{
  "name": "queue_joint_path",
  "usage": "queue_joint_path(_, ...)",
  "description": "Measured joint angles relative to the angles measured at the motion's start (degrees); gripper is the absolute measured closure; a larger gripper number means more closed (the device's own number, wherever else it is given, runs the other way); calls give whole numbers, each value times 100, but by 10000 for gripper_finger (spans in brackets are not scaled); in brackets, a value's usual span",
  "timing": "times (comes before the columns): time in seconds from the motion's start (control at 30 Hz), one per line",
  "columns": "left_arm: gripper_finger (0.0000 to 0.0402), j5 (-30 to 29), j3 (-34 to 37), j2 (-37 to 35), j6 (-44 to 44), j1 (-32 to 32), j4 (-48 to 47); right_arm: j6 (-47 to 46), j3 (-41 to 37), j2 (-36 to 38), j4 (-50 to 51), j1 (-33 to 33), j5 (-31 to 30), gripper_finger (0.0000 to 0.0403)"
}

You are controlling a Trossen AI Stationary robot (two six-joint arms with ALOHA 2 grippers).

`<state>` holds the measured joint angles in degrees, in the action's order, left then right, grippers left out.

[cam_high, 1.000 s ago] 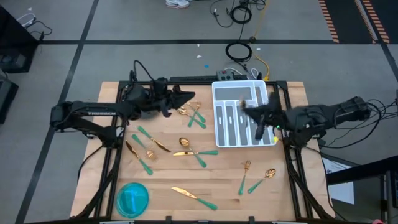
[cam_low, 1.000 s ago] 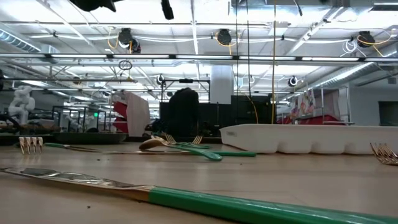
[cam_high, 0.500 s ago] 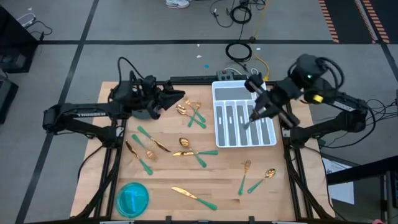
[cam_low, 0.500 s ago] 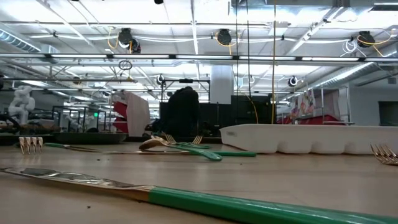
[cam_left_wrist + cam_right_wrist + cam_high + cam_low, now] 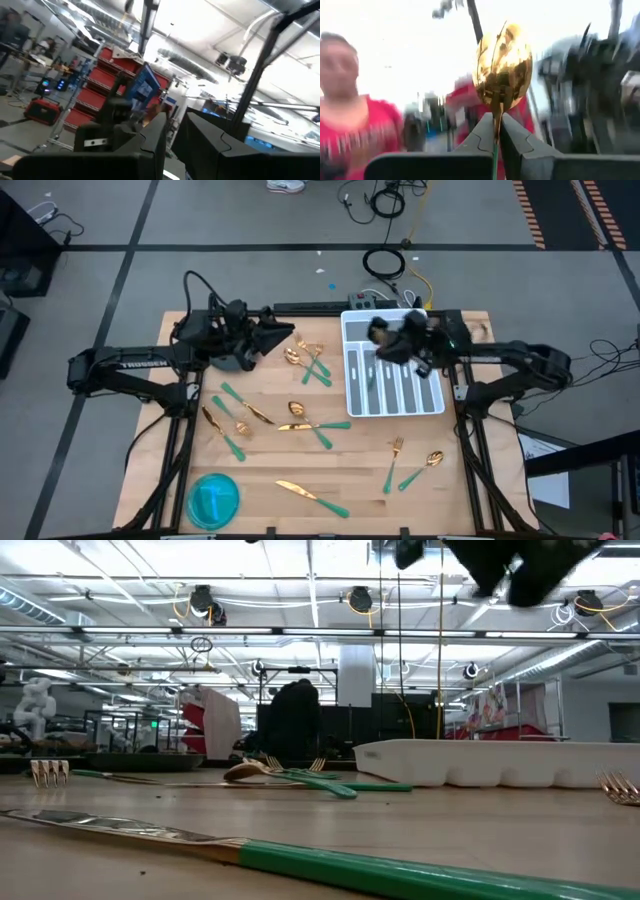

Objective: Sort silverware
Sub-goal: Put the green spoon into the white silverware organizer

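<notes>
A: From above, where are the arms?
B: The right gripper hangs over the white slotted tray at the table's far right. The left gripper sits at the far edge, left of the tray, pointing toward a cluster of silverware. More pieces lie scattered on the wooden table, and a blue bowl stands at the near left corner.

A: And from table height?
B: A knife lies in the foreground with its green handle toward the right. The tray is behind on the right, a spoon and forks at centre. One dark arm shows blurred at the top.

A: The left wrist camera?
B: Its fingers stand close together with a thin gap, nothing between them.

A: The right wrist?
B: That gripper is clamped on a spoon, gold bowl upright above the fingertips. A person in red is blurred behind.
</notes>
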<state>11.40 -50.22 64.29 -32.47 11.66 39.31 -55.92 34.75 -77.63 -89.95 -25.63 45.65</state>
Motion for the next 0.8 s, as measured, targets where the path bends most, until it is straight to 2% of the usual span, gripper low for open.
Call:
queue_joint_path(0.1,320,-296,0,0,50,1,-77,-401,-1063,3,49,-223,-1375,403)
queue_joint_path(0.13,320,-417,0,0,102,1,-151,-496,-1264,-59,55,-223,-1613,403)
queue_joint_path(0.23,320,-782,4,11,184,13,-358,-784,-1618,-39,5,-300,-1773,403)
queue_joint_path(0.43,320,-1538,4,22,174,100,-1159,-933,-1690,-83,458,-326,-2459,403)
queue_joint_path(0.67,320,-2324,4,22,130,107,-2364,-933,-1563,-55,3152,-202,-3398,403)
queue_joint_path(0.8,320,-2549,4,24,127,107,-2856,-458,-1187,96,5007,10,-4075,403)
